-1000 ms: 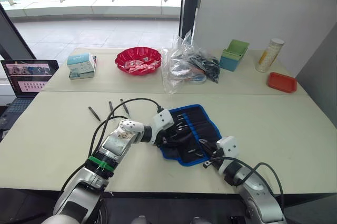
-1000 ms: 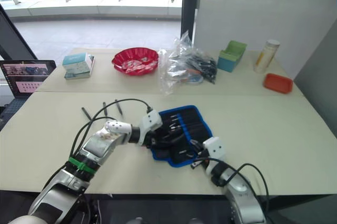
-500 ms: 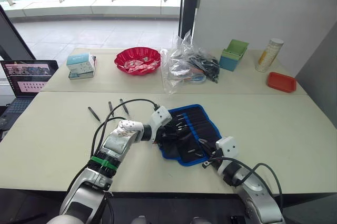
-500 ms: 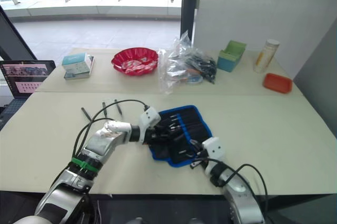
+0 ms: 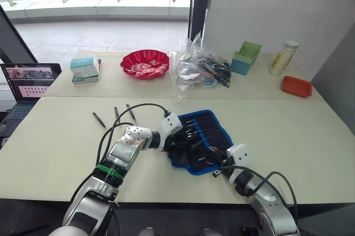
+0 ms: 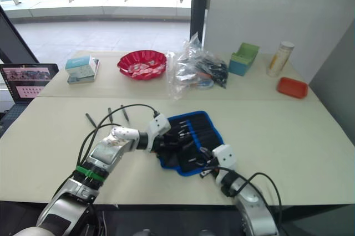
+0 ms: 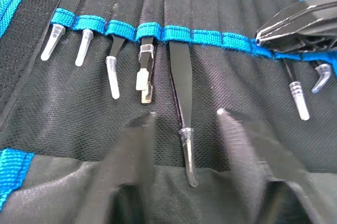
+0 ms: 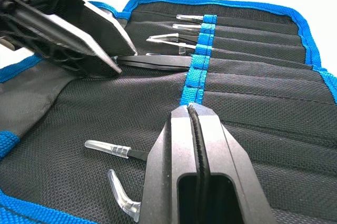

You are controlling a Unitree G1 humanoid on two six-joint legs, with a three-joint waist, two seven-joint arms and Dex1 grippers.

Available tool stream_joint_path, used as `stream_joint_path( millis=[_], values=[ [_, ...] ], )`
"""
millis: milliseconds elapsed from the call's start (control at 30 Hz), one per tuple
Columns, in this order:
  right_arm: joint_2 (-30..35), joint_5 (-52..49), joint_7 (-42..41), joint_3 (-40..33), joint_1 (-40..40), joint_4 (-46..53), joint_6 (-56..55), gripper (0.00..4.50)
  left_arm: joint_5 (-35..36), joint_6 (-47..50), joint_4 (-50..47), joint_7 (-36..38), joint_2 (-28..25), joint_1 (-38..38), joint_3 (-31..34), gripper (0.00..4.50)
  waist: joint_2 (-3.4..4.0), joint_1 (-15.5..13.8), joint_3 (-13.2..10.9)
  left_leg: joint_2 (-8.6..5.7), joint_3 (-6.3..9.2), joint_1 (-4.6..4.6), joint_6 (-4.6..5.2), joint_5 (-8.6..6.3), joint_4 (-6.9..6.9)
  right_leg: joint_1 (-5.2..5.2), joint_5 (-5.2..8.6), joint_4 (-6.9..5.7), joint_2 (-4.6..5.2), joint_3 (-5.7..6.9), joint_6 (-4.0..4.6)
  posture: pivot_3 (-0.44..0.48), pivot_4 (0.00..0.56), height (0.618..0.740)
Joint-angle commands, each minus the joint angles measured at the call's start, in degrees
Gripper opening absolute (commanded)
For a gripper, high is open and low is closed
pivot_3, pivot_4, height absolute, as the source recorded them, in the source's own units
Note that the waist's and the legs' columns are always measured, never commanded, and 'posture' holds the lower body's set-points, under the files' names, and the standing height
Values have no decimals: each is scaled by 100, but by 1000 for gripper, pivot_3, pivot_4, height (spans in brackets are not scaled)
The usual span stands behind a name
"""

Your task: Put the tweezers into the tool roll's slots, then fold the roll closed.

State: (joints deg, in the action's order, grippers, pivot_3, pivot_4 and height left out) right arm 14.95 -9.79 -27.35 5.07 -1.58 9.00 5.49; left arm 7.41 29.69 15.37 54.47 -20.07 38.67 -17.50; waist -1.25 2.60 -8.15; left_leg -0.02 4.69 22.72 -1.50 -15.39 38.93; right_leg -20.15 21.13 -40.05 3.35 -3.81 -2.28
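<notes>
The tool roll (image 5: 206,132) lies open on the near table, black with blue edging. Several capped tweezers sit in its slots (image 7: 210,37). My left gripper (image 7: 184,121) is open over the roll's left part. One black tweezer (image 7: 179,82) lies between its fingers (image 7: 139,129), the far end tucked under the blue band. My right gripper (image 8: 194,116) is shut, its tip resting on the blue band at the roll's near right side (image 5: 217,161). Three loose tweezers (image 5: 116,114) lie on the table to the left of the roll.
On the far table stand a red bowl (image 5: 145,62), a clear plastic bag of tools (image 5: 197,70), a green box (image 5: 247,57), a patterned cup (image 5: 284,57), a red tray (image 5: 297,86) and a small carton (image 5: 86,68). A laptop (image 5: 28,83) sits at the far left.
</notes>
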Motion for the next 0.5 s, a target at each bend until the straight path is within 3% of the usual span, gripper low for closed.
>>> stream_joint_path(
  millis=[33, 100, 500],
  values=[
    [-36, 45, -13, 129, -47, -101, 115, 0, -127, -171, 20, 22, 24, 73, -98, 427, 0, -1, 0, 0, 0, 0, 0, 0, 0, 0, 0, 0, 0, 0, 0, 0, 150, 740],
    [-45, 51, -6, 138, -34, -109, 123, 0, -150, -189, 47, 8, 71, 88, -103, 15, 0, -2, 0, 0, -1, 0, 0, 0, 0, 0, 0, 0, 0, 0, 0, 0, 150, 740],
    [113, 309, -25, 315, -71, -222, 389, 0, -300, -421, 581, -100, 629, 509, -166, 15, -4, -51, 3, -5, -2, 0, -1, 1, 6, 6, 0, 3, 4, 0, 0, 0, 150, 740]
  ],
)
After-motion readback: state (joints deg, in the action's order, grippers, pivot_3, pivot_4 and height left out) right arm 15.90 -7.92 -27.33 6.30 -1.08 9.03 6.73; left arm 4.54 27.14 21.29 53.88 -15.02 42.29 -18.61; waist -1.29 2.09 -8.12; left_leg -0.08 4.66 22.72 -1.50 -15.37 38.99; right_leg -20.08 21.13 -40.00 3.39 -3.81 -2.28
